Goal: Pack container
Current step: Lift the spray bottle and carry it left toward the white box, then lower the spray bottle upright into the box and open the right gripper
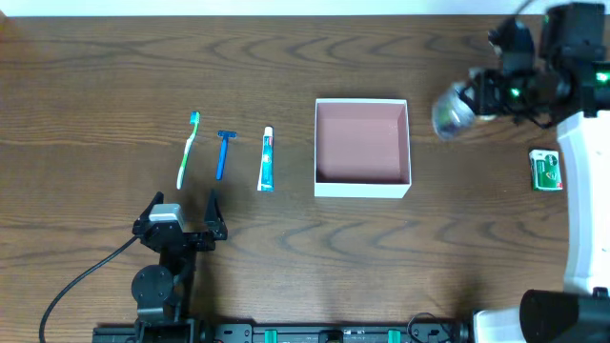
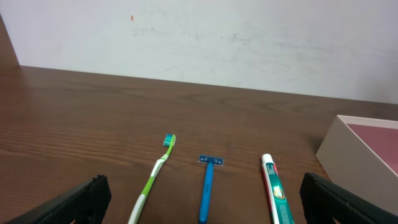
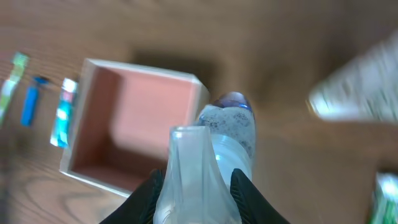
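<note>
**Right pincer is gripping a clear bottle just right of the container.**
Toothbrush, razor and toothpaste are lying left of it; left pincer is hovering released near them; green packet is lying far right.

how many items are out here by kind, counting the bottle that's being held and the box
toothbrush: 1
razor: 1
toothpaste tube: 1
clear bottle: 1
small green packet: 1
white box: 1
white tube: 1
total: 7
</note>
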